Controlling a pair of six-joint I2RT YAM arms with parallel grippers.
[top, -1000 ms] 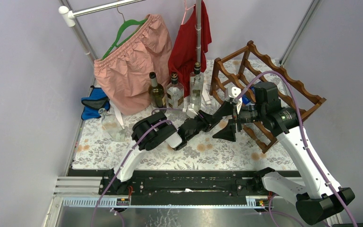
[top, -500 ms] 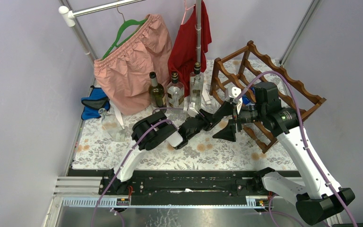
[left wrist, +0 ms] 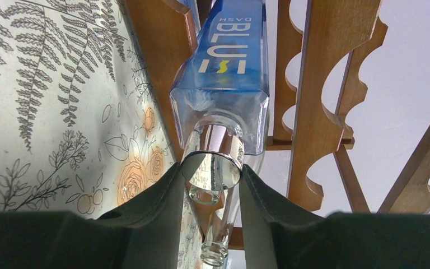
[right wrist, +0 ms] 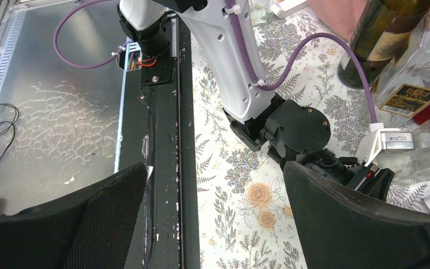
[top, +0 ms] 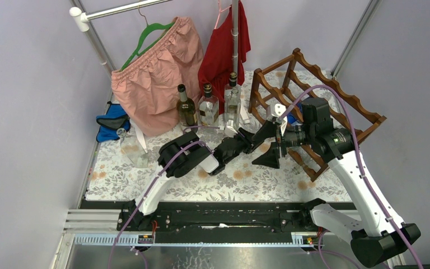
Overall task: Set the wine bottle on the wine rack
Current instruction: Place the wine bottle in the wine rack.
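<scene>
Crept slightly forward over 1 s: my left gripper (left wrist: 210, 171), pinching the wine bottle (left wrist: 227, 73) by its neck, has it among the wine rack (left wrist: 308, 112) rails ahead, so it looks nearly seated.

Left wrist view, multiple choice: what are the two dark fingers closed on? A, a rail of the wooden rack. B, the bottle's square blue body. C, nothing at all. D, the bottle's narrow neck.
D: the left gripper has a dark finger on each side of the glass neck of the blue bottle, just below its square shoulder, with the wine rack behind it.
</scene>
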